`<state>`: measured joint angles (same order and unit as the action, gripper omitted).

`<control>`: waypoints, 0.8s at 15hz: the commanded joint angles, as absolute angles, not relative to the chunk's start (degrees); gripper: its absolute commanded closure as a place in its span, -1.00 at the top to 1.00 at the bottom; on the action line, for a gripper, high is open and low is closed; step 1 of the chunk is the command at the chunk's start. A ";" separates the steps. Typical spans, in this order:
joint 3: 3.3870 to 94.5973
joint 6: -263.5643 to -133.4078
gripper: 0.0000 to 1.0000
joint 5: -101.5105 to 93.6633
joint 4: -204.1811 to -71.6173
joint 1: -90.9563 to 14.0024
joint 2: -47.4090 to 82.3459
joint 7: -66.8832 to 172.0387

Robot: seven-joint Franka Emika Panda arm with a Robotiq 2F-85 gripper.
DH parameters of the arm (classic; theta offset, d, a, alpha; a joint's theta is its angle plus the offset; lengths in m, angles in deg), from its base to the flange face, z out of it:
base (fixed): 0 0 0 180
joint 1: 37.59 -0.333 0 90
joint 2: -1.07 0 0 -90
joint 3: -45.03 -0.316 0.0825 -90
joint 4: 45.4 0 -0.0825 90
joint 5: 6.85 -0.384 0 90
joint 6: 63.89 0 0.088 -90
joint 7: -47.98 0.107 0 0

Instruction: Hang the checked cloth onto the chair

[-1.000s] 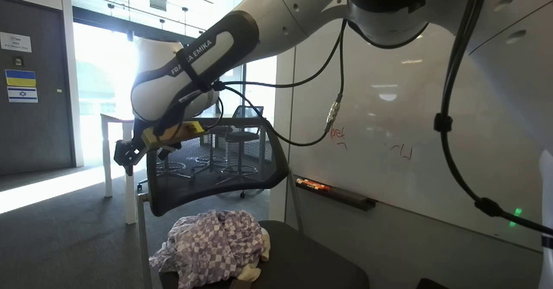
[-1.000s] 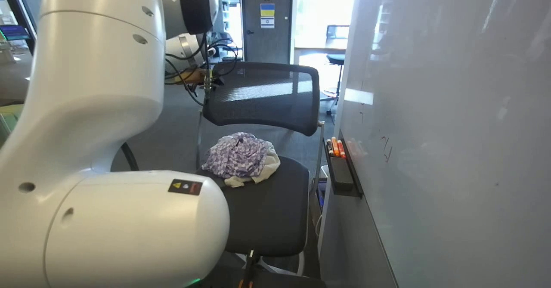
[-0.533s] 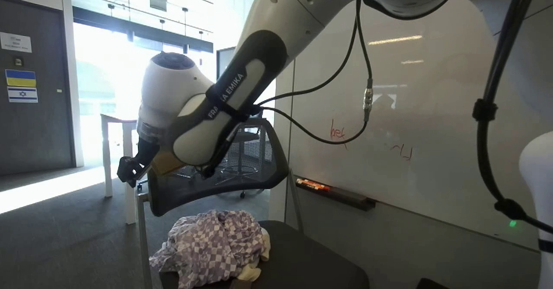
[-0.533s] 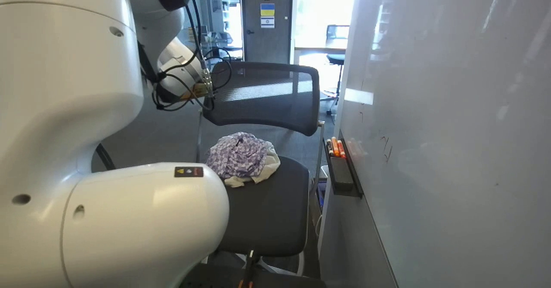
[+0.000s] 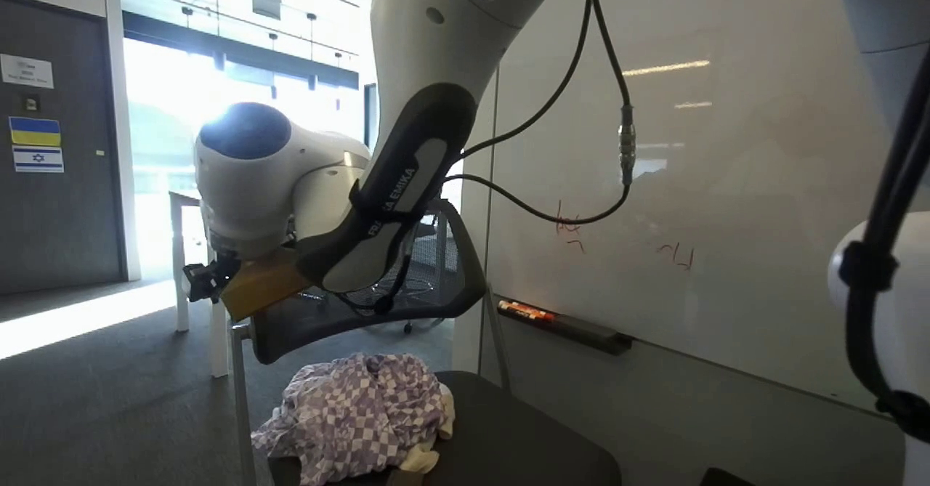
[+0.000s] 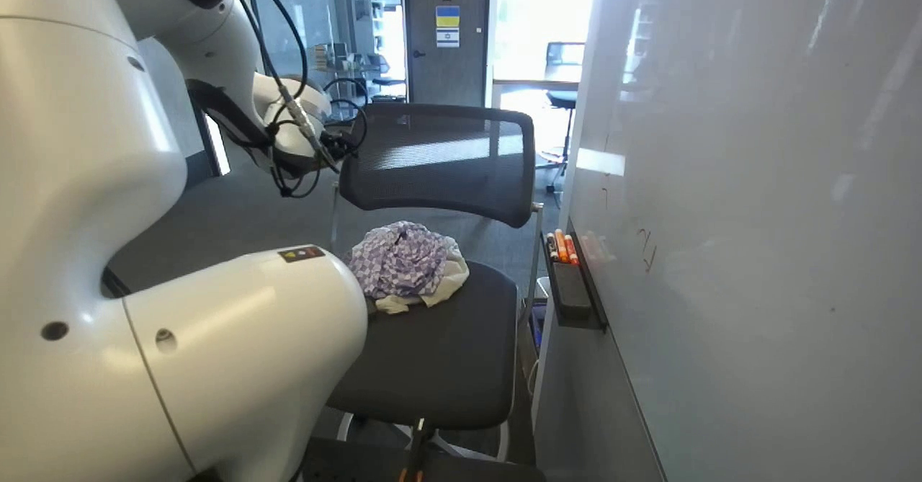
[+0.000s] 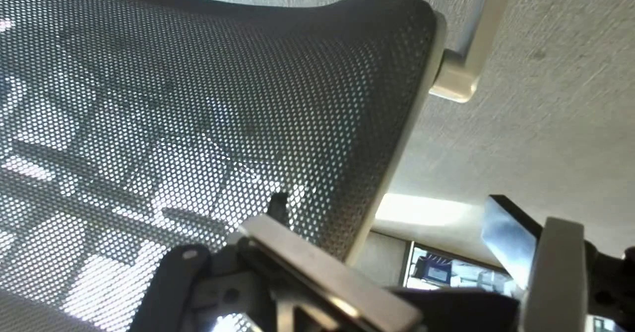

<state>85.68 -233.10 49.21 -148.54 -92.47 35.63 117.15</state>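
Now, jaws apart and empty near the chair's backrest [image 6: 441,173], the checked cloth [image 6: 397,260] lies heaped on the seat [image 6: 446,363] — best, I'd judge, to clear that frame first, then pinch one high fold.

The arm [image 5: 429,50] slopes down to the wrist [image 5: 251,188], the tool [image 7: 407,232] with its fingers [image 7: 555,272] standing wide apart.

Checked cloth [image 6: 397,260], purple and white, lying crumpled in a heap on the dark seat [image 6: 446,356] of the upright chair [image 6: 484,305], below the chair's dark mesh backrest [image 6: 443,161].
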 commanded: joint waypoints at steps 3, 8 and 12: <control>94.09 -230.95 0.13 54.52 -148.15 -100.95 42.08 131.68; 94.06 -228.67 -0.61 52.53 -151.32 -101.78 40.53 131.10; 88.74 -229.42 -0.83 47.05 -154.52 -97.97 34.97 124.79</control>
